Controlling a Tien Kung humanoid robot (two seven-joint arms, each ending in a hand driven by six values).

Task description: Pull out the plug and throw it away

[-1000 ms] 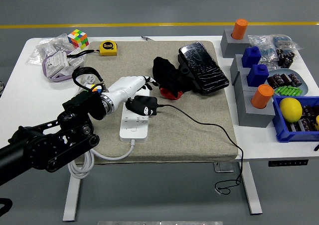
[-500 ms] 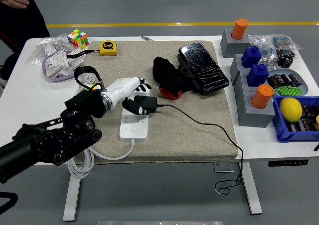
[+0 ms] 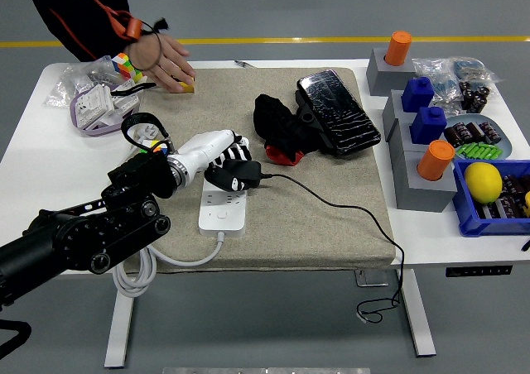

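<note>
we see the left robot hand (image 3: 225,155) reaching in from the lower left over the beige mat (image 3: 331,217) that covers the middle of the white counter (image 3: 33,155), its white fingers (image 3: 236,149) curled around the black plug adapter (image 3: 240,175), so it has hold of the plug. the adapter sits at the far end of the white power strip (image 3: 222,209), and we cannot tell whether its prongs are in the sockets or lifted clear. a thin black cable (image 3: 348,213) runs from the adapter to the right across the mat, over the counter's near edge, and hangs in a loop below. the strip's thick white cord (image 3: 137,275) leaves its near end and coils down at the left. the right robot hand does not appear. at the far left a person's hand (image 3: 166,59), with an orange band at the wrist, lies flat on the mat's far corner over a yellow tape measure (image 3: 188,84), just beside a rubik's cube (image 3: 124,64) and some clear bags of parts (image 3: 83,88). beyond the adapter lie a black cloth bundle (image 3: 281,126) and a black phone-like slab (image 3: 337,113) with a glossy, wrinkled face. on the right stand grey blocks holding an orange cylinder (image 3: 399,48) and blue pieces (image 3: 418,93), and a blue bin (image 3: 489,217) with a lemon (image 3: 483,181).
</note>
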